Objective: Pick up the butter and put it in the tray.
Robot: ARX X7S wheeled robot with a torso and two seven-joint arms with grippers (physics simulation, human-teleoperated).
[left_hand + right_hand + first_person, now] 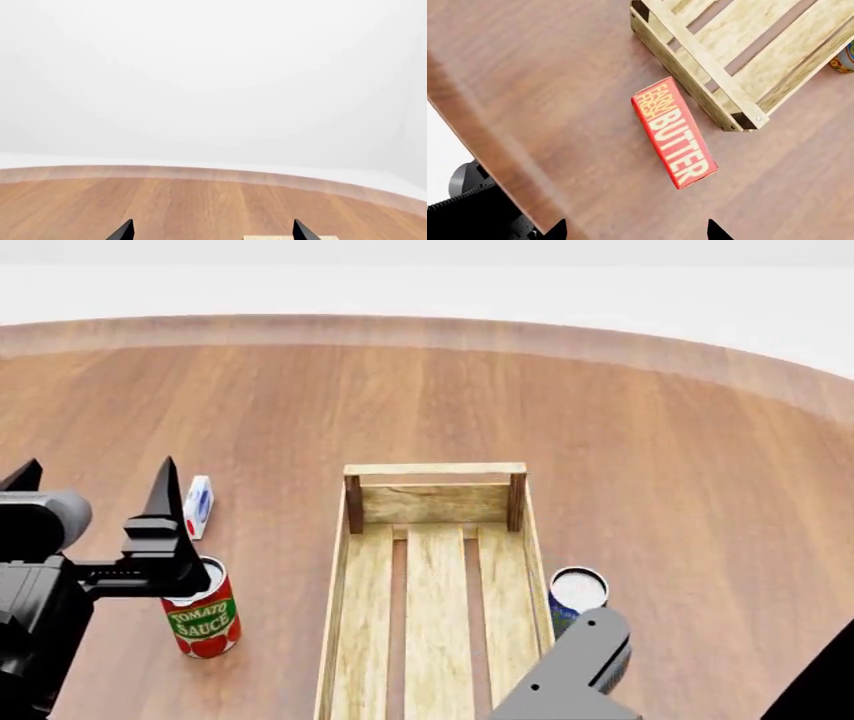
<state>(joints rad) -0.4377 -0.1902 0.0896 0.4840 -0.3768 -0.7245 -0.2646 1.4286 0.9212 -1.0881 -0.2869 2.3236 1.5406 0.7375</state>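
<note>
Because the butter (pixel 674 132) lay flat on the table beside the tray's (pixel 694 55) corner, close to the table edge, the right gripper (pixel 635 229), fingers spread and empty above it, would do best to turn across the carton's narrow width, drop squarely and clamp mid-length. The left gripper (pixel 212 231) was likewise released, holding nothing. The tray was empty, bare slats showing. A tomato sauce can (pixel 202 612) and another can (pixel 577 595) stood outside it.
</note>
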